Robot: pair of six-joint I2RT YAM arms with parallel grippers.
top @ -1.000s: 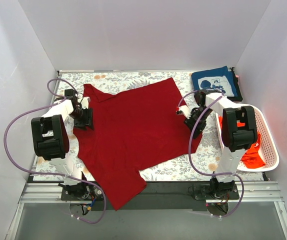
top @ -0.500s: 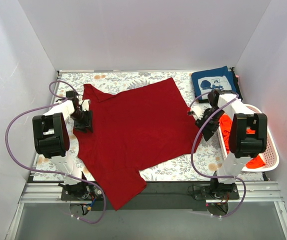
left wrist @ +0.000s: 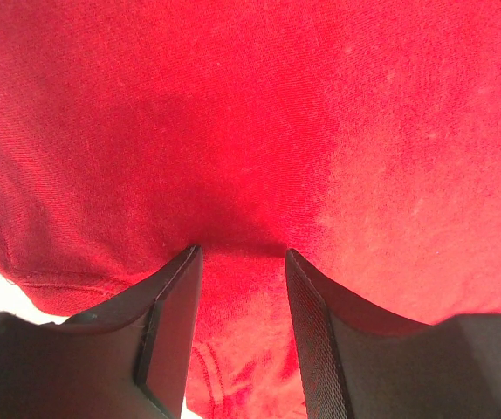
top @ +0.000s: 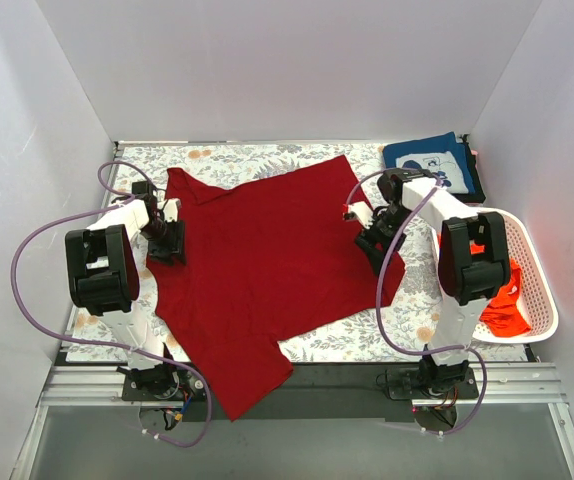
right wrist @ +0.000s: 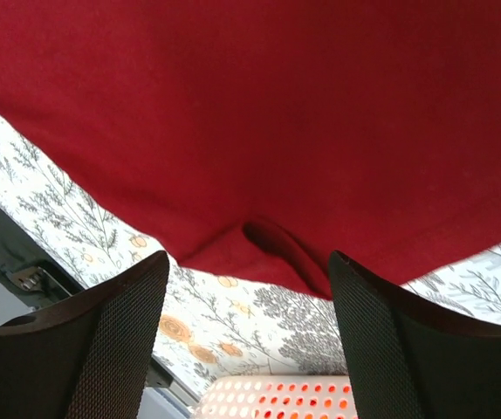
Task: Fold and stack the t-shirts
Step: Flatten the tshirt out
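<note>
Plainly the dark red cotton t-shirt (top: pixel 267 260) is the piece in work: it lies spread, slightly askew, across the floral-patterned surface (top: pixel 367 340), one lower corner trailing over the near edge. It is thin, limp knit cloth, light and with no stiffness of its own. It will sag, crease and drag wherever it is not supported, and it will not slip much on the patterned cloth beneath.

The left hand (top: pixel 167 243) is down on the shirt's left border near a sleeve. From its wrist view its fingers stand part-way apart with red fabric filling the gap, and I cannot tell whether they nip a fold or only press on it. The right hand (top: pixel 372 240) hangs over the right hem with its fingers spread wide and nothing held; a small pucker in the hem lies between them.

Good places to take hold are the seamed edges, such as hem, shoulder or sleeve seam, where the doubled cloth gives the fingers something to bite.

A folded navy t-shirt with white print (top: pixel 432 165) lies at the far right corner. A bright orange-red t-shirt (top: pixel 502 305) is bundled in the white perforated plastic basket (top: pixel 542 300).
</note>
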